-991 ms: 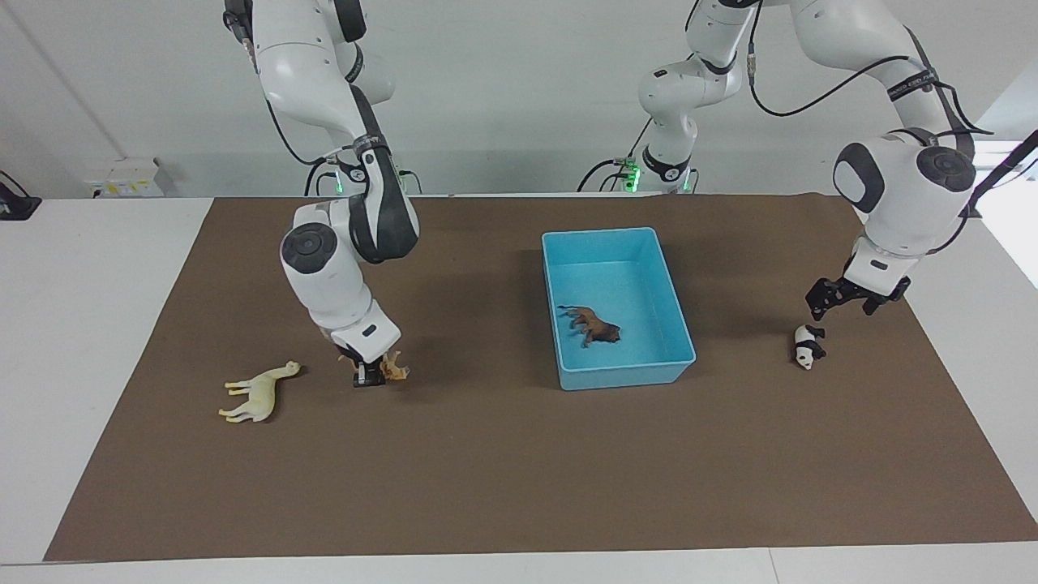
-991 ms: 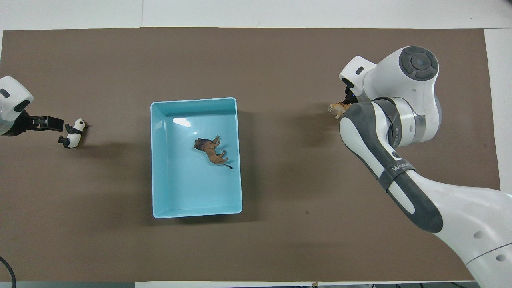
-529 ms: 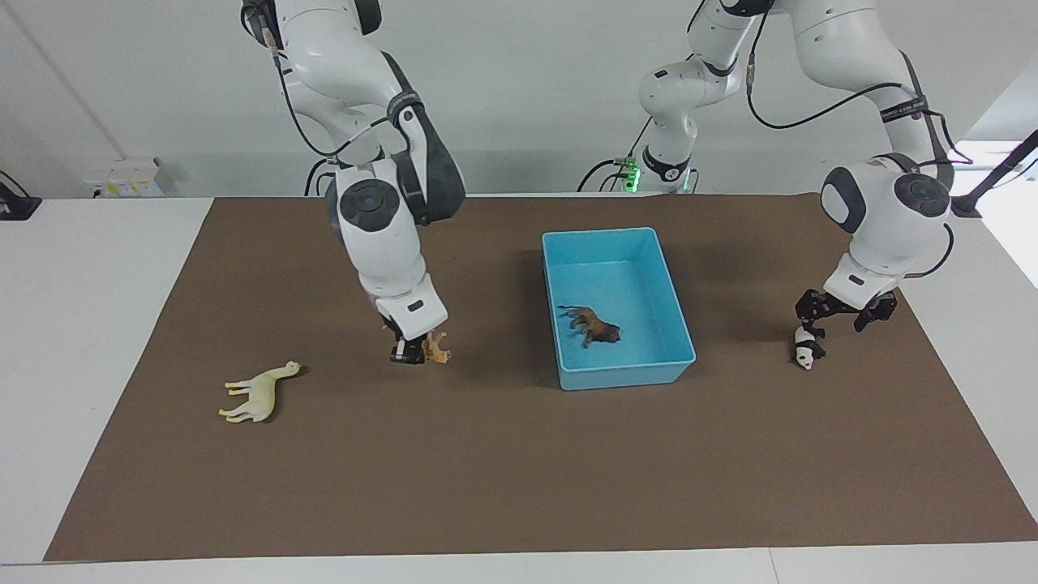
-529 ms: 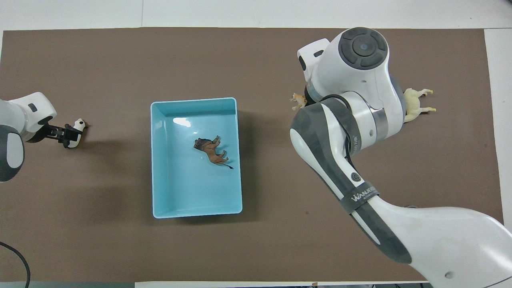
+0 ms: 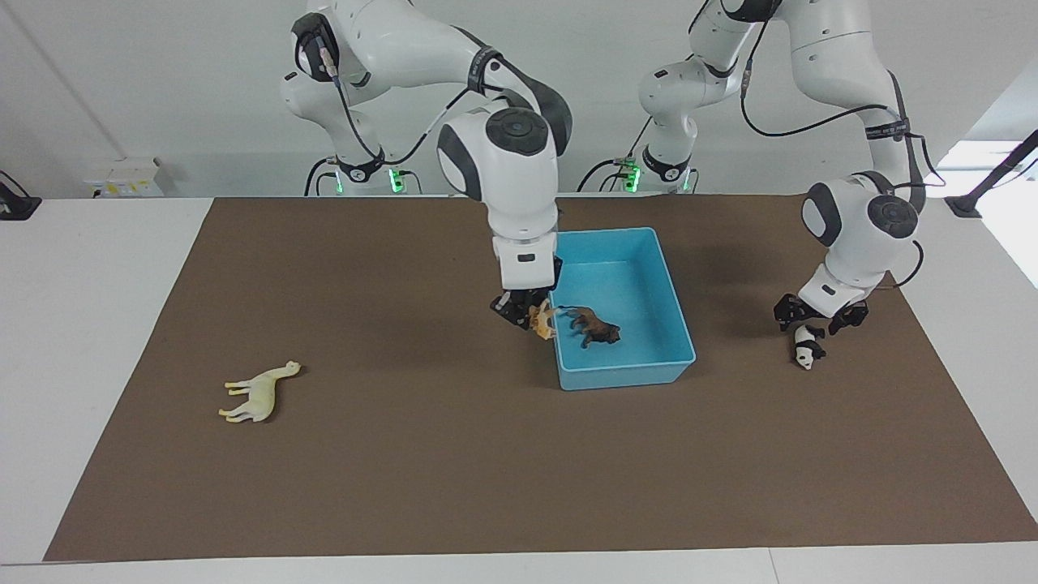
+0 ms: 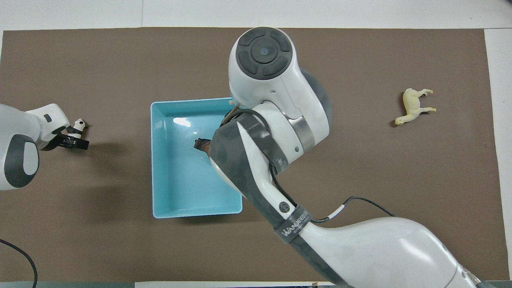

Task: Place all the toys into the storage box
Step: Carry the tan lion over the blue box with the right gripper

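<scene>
My right gripper [image 5: 531, 315] is shut on the orange striped tiger [image 5: 542, 321] and holds it in the air over the rim of the light blue storage box [image 5: 649, 377] at the side toward the right arm's end. The dark brown figurine [image 5: 594, 326] lies in the box [image 6: 180, 180], partly hidden in the overhead view [image 6: 201, 143] by my right arm. My left gripper [image 5: 816, 320] is open, low over the black-and-white panda [image 5: 807, 347], its fingers on either side of the panda's top. The cream long-necked figurine [image 5: 255, 391] lies on the mat toward the right arm's end.
A brown mat [image 5: 454, 470] covers the table, with white table surface around it. My right arm's wrist and forearm [image 6: 272, 132] cover part of the box in the overhead view.
My right gripper has lifted the tiger off the mat and carried it to the box's rim. My left gripper has come down from beside the panda to over it.
</scene>
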Available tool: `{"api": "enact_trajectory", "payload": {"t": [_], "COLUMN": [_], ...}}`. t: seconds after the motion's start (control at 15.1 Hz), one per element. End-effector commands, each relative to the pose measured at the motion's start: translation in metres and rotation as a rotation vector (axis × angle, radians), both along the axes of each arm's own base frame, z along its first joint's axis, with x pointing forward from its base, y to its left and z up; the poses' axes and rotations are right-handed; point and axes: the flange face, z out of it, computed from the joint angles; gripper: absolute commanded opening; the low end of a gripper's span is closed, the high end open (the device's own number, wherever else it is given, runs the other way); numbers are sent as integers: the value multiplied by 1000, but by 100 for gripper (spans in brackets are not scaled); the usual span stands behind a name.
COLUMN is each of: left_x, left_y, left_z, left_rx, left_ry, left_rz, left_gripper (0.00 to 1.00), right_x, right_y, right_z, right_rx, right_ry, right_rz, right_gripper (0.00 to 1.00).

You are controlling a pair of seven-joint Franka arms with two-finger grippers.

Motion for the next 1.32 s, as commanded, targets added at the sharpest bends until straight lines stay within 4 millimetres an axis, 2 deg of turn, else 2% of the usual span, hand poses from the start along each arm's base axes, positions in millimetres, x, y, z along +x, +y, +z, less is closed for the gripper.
{"api": "enact_trajectory", "payload": {"t": [0.0,0.07,0.13,0.2,0.26,0.33,0.4,0.46,0.53,0.73,0.86,0.93,0.99,1.12,1.26], "left_x": [-3,-3,-3,-3,-3,-3,-3,-2,-2,3,13,18,22,21,12], "left_y": [4,6,6,6,6,6,6,6,6,4,0,-8,-26,-72,-130], "left_z": [-6,-7,-6,-6,-6,-6,-6,-6,-4,1,17,29,46,89,123], "left_rx": [8,8,8,8,8,7,7,8,8,10,17,22,32,57,74], "left_ry": [-13,-11,-15,-16,-18,-17,-17,-18,-20,-23,-16,7,26,55,80], "left_rz": [-12,-9,-5,7,19,27,27,27,29,34,75,100,125,212,290], "left_gripper": [100,100,96,85,71,62,58,55,51,49,49,49,49,49,50], "right_x": [-32,-44,-63,-82,-98,-108,-112,-114,-118,-118,-112,-110,-95,-57,-23], "right_y": [71,91,115,135,147,156,158,158,160,156,146,137,111,44,-32], "right_z": [-17,-35,-45,-47,-50,-52,-51,-50,-49,-49,-44,-24,-1,36,60], "right_rx": [7,-6,-12,-17,-31,-31,-28,-28,-28,-57,-76,-72,-71,-79,-86], "right_ry": [-10,-4,-10,-28,-32,-30,-19,-11,-10,3,11,3,3,17,32], "right_rz": [-128,-156,-162,-153,-138,-126,-137,-168,-184,-196,-213,-224,-262,-357,-433], "right_gripper": [0,0,0,0,0,0,16,91,100,100,100,100,100,100,100]}}
